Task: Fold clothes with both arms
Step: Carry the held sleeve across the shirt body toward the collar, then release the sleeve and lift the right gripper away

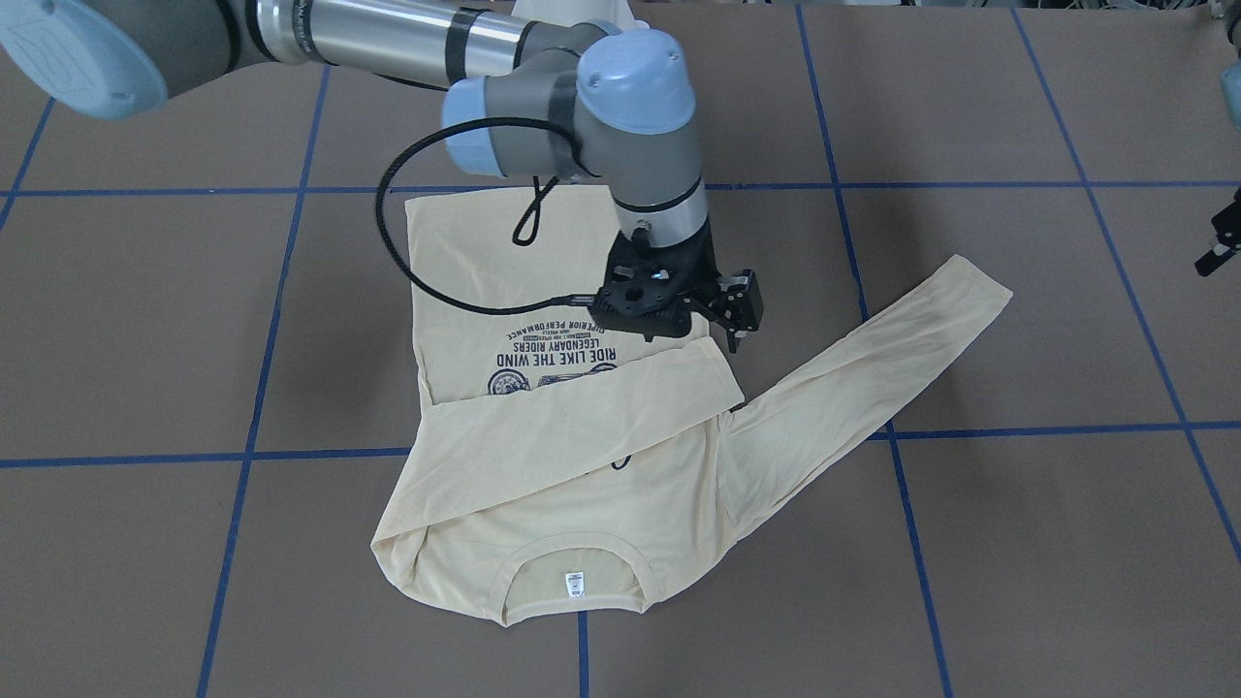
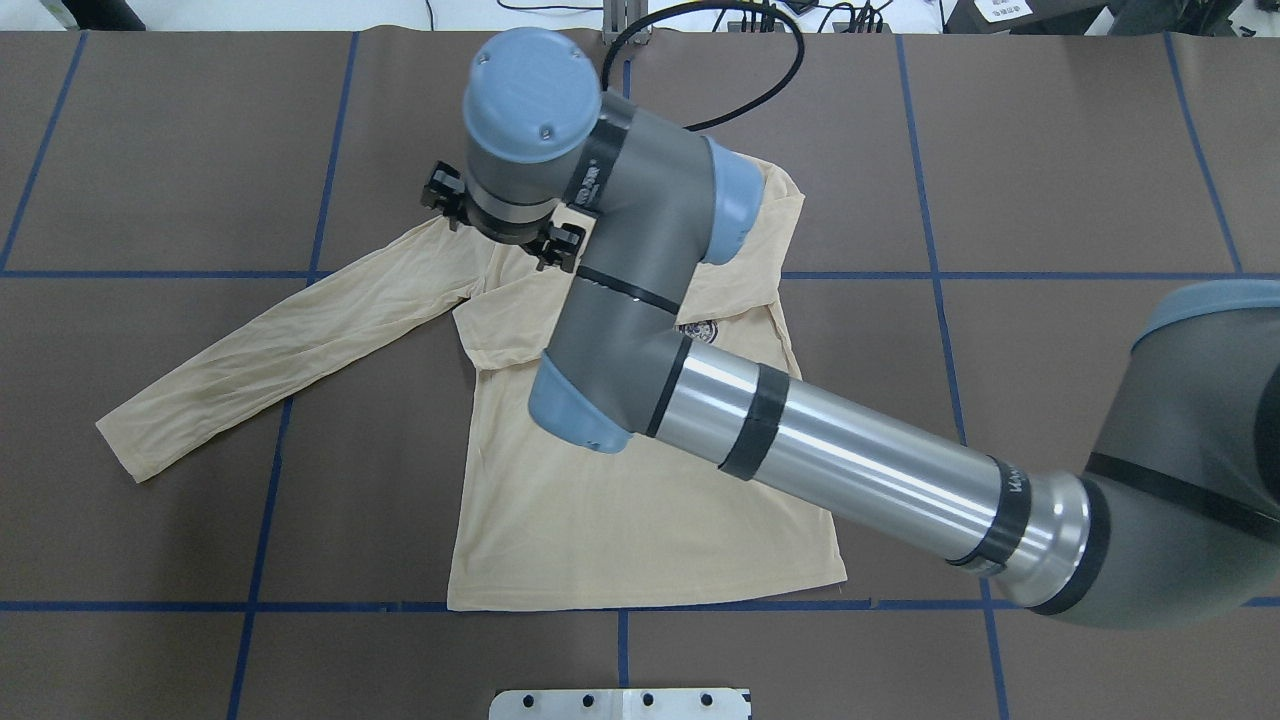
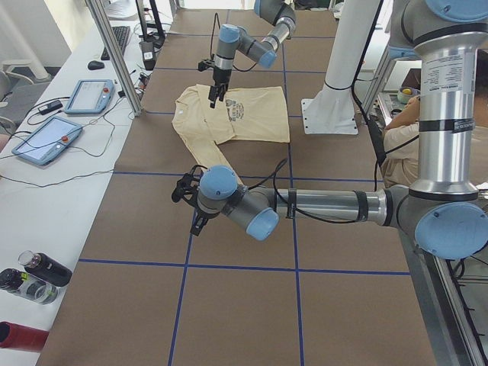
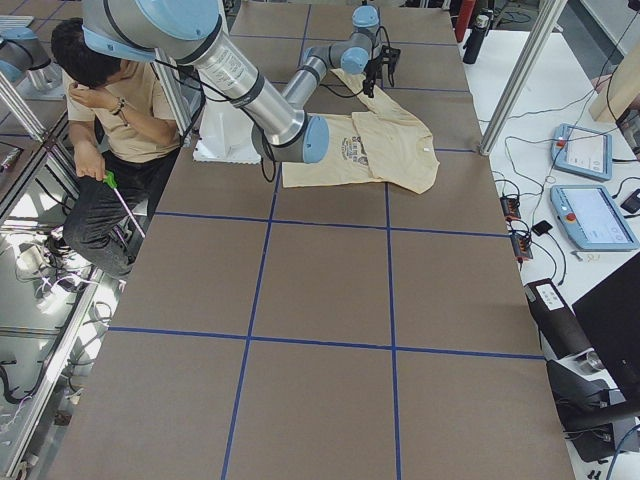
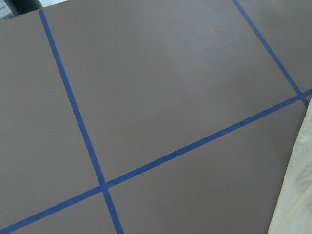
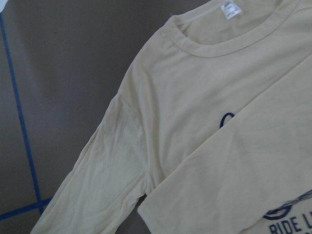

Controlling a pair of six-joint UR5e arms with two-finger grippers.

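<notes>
The cream-yellow shirt (image 1: 582, 485) lies print-up on the brown table, its collar and white tag (image 1: 574, 583) away from the robot. One sleeve (image 1: 582, 417) is folded across the chest. The other sleeve (image 1: 873, 359) lies stretched out toward my left arm's side. My right gripper (image 1: 734, 330) hovers well above the folded sleeve's cuff end, looks open and holds nothing; its wrist view shows the collar and chest (image 6: 195, 122). My left gripper (image 1: 1215, 254) shows only partly at the view's edge, off the cloth beyond the stretched sleeve; it is open and empty. Its wrist view shows a sleeve edge (image 5: 297, 195).
Blue tape lines (image 1: 252, 427) cross the table in a grid. The white pedestal base (image 3: 328, 114) stands beside the shirt's hem. A seated person (image 4: 110, 120) is off the table's robot side. Tablets (image 3: 46, 137) and bottles (image 3: 30, 278) lie on the white side bench.
</notes>
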